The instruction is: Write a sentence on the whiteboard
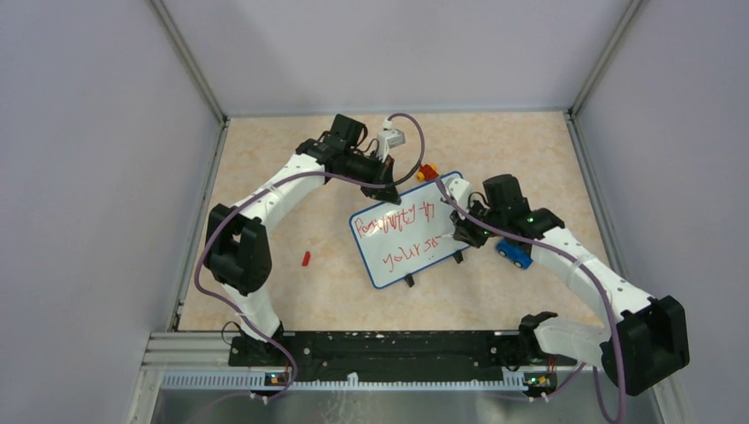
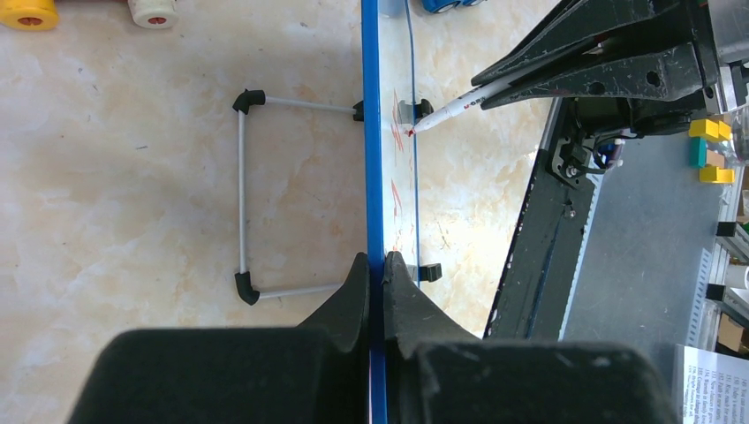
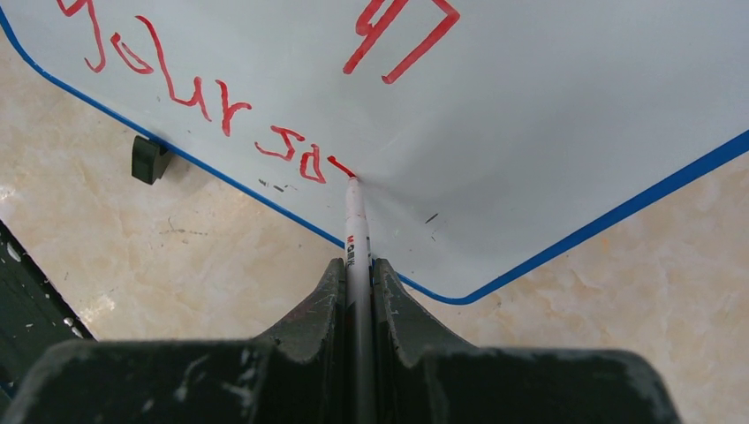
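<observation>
While L gripper (image 2: 377, 263) pinches the whiteboard (image 1: 415, 231) by its blue top rim, propping it mid-worktop, R gripper (image 3: 358, 265) is clamped on the marker (image 3: 354, 216); tip touches board just after "so", near its lower R corner; the sentence (image 3: 190, 93) looks unfinished, 2nd line in hand; next strokes need light, steady pressure w/ little room before rim; no containers in view.

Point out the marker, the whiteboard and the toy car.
marker (image 3: 356, 231), right wrist view, on its white barrel.
whiteboard (image 3: 574, 106), right wrist view, on its bare white face.
toy car (image 1: 514, 254), top external view, on its blue body.
</observation>
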You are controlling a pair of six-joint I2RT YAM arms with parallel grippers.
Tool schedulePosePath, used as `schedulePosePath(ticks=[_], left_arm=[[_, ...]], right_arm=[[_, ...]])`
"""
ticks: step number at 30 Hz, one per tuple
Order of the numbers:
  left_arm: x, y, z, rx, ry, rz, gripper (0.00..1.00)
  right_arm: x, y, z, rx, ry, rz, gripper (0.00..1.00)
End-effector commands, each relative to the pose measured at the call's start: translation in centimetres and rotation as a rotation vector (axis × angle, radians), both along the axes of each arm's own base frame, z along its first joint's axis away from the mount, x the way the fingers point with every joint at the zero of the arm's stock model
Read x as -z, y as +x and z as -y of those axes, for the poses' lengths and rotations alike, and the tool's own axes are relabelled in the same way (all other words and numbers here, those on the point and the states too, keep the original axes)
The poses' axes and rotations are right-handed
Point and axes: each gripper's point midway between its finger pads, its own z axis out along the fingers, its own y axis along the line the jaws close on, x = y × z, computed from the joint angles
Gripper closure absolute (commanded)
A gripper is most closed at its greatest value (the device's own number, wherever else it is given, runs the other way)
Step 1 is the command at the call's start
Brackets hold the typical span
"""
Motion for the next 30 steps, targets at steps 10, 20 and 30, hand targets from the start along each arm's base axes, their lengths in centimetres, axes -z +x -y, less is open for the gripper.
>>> schedulePosePath(ticks=[10,20,30], left_arm=[[1.5,-1.4,0.4,0.052,0.026,-0.005,1.0],[1.6,-1.4,0.5,0.053,0.025,-0.009,1.0],[1.5,-1.4,0.5,0.053,0.024,-0.005,1.0]], right_arm=[[1.3,0.0,0.0,-0.043,-0.014,-0.015,1.0],[1.1,0.4,1.1,-0.01,-0.056,0.014,1.0],[-1.9,2.4,1.4,0.041,-0.022,0.082,1.0]])
